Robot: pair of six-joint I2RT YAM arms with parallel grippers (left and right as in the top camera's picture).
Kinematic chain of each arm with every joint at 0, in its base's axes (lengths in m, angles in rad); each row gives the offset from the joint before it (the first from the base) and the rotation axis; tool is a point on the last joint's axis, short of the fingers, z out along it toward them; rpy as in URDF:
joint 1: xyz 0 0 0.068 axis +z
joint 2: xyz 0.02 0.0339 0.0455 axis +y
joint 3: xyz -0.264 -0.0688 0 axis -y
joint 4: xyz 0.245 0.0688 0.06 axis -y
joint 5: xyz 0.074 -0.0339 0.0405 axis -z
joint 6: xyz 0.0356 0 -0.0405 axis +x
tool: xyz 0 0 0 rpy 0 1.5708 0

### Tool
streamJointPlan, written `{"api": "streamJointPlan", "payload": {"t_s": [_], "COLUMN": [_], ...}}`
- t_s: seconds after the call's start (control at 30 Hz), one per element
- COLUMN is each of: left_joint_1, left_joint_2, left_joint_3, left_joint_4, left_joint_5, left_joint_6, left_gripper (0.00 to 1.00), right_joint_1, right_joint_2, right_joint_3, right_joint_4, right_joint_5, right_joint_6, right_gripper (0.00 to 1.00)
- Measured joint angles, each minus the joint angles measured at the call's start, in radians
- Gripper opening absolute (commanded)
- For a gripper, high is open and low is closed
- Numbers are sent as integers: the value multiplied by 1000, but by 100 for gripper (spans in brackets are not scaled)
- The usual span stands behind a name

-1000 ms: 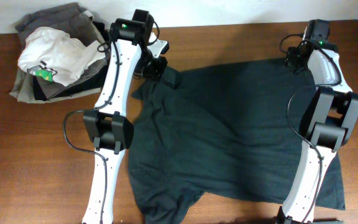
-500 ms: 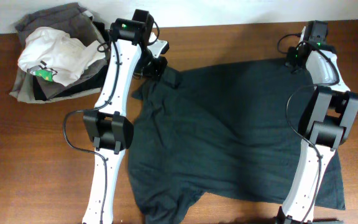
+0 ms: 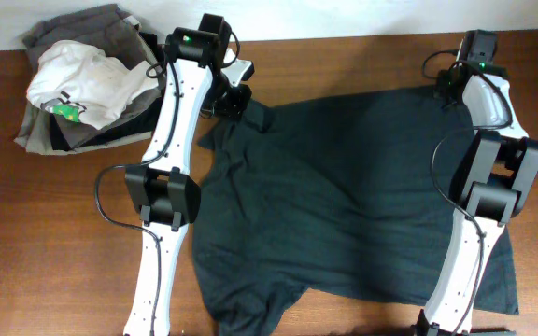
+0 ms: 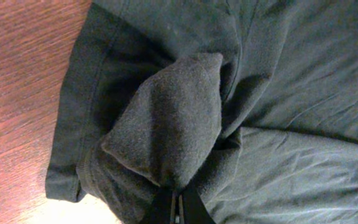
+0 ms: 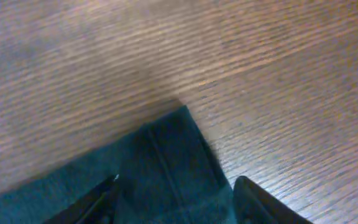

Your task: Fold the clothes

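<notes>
presently left gripper [image 4: 176,208] pinches t-shirt [image 3: 344,205] fold; right gripper [image 5: 176,190] spread, angled down over corner.

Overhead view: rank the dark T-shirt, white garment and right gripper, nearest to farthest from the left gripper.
1. dark teal-black T-shirt, pinched in the left gripper
2. white crumpled garment, to its left
3. right gripper, far right

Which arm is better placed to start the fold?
Probably left. The left hand is shut on a bunched pinch of the T-shirt, ready to pull; the right hand hangs open over a corner, gripping nothing.
</notes>
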Motion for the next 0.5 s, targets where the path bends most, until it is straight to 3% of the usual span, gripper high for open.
{"api": "streamJointPlan", "payload": {"t_s": [0.37,0.43,0.5], "left_joint_1": [0,0,0], "left_joint_2": [0,0,0], "left_joint_3": [0,0,0], "left_joint_4": [0,1,1], "left_joint_5": [-3,-3,-3], "left_joint_6": [0,0,0], "left_gripper": [1,1,1], "right_joint_1": [-24,-34,-42], "right_joint_2": [22,24,25], "right_joint_3": [29,34,35], "right_joint_4": [-20,-27,-34], "right_joint_5": [-85,-109,-132], "right_joint_6": [0,-7,-11], "right_gripper": [64,60,40]}}
